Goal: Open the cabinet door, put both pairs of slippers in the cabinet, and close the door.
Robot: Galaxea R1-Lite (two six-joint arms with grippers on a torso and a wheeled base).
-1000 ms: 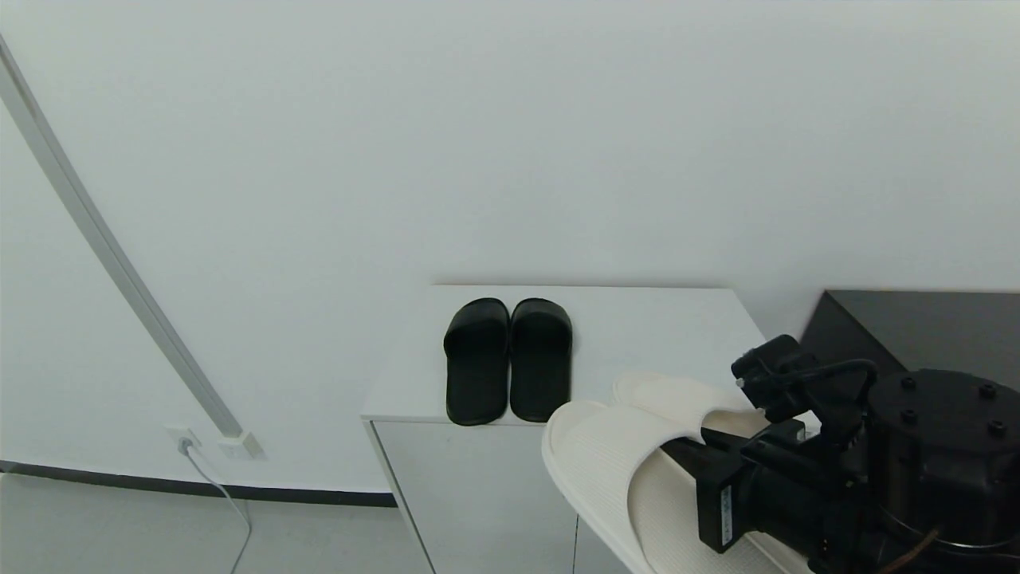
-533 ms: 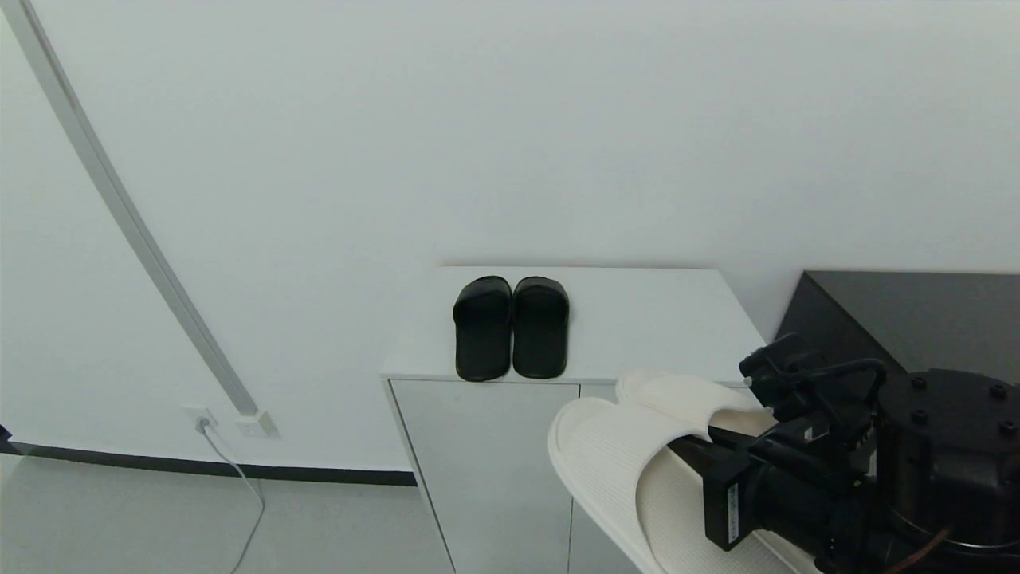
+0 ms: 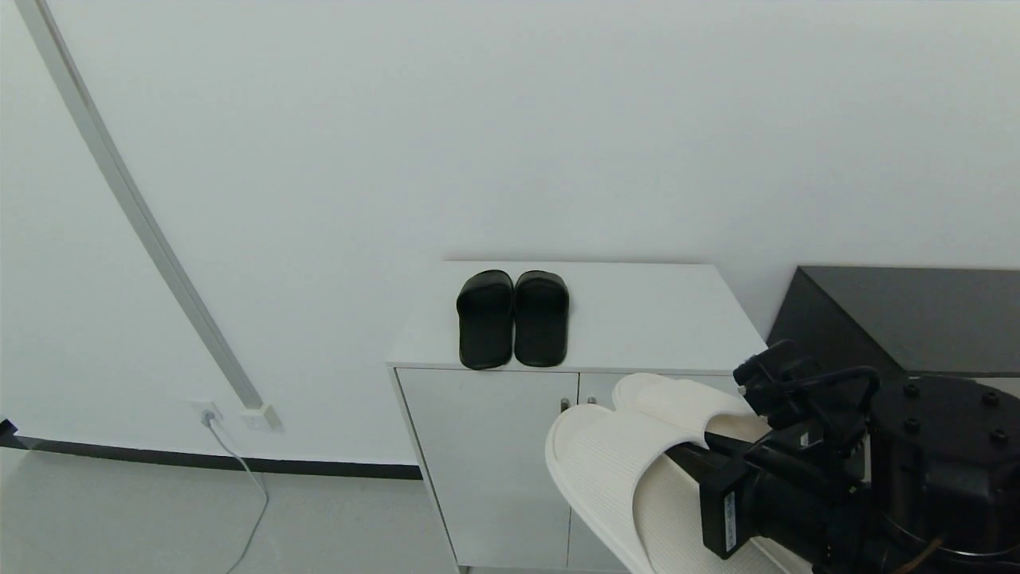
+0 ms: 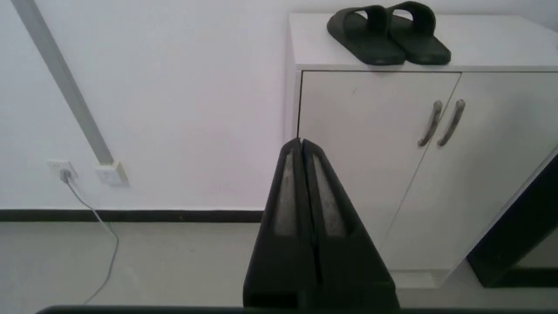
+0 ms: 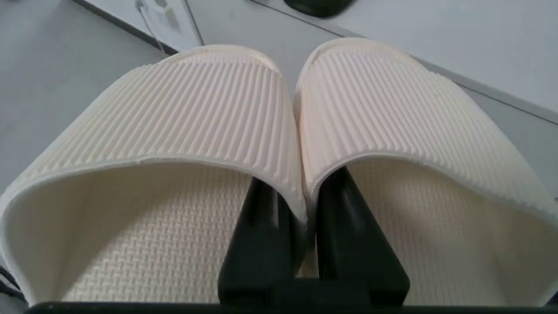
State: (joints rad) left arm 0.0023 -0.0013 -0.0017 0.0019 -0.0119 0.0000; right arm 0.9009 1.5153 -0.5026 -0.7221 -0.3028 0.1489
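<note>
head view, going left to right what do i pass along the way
grey slanted wall strip → white wall socket with a grey cable → pair of black rubber slides → pair of cream ribbed slippers → dark flat surface

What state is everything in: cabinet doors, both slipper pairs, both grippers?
cabinet doors: both shut.
black slippers: paired on the cabinet top.
white slippers: held in the air.
right gripper: shut on white slippers.
left gripper: fingers shut, empty.
</note>
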